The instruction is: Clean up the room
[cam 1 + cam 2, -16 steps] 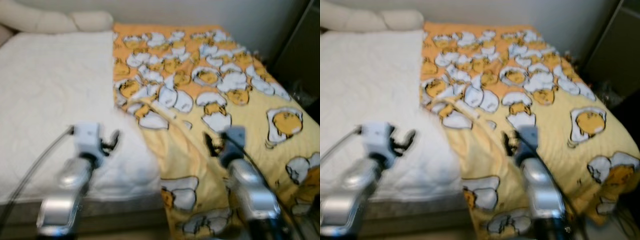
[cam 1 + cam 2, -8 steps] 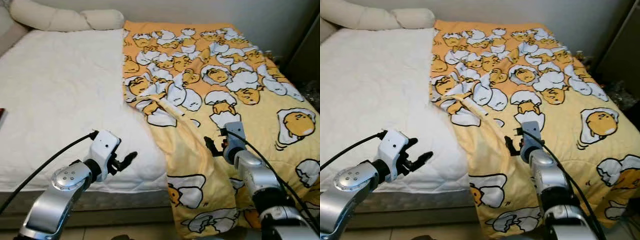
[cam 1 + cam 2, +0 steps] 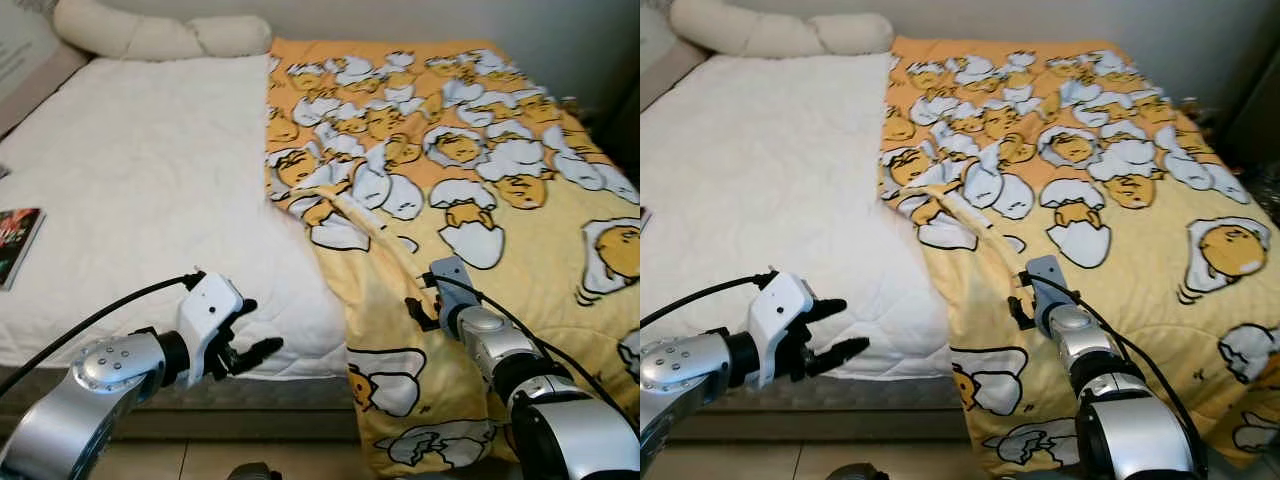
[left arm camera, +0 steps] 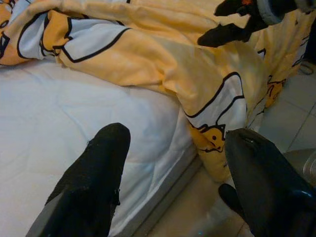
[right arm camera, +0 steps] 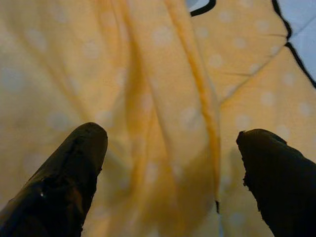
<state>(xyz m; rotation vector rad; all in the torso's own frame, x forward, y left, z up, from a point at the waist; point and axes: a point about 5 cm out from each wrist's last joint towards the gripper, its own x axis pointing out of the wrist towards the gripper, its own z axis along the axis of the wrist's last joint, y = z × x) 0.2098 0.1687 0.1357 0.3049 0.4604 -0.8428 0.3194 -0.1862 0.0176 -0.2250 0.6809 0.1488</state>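
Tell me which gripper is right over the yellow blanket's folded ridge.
The right gripper: its open fingers straddle the raised fold of the yellow blanket. The left gripper is open too, but hangs off the bare white mattress edge, beside the blanket.

Book flat at the far left edge of the white mattress, cream bolster pillow along the head end against the pale wall.

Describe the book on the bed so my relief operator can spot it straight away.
Start at the bed's bare white mattress, the half not covered by the yellow egg-print blanket. Follow it to the edge on the robot's far left; the book lies flat there. Its dark cover is one of two dark things on the white.
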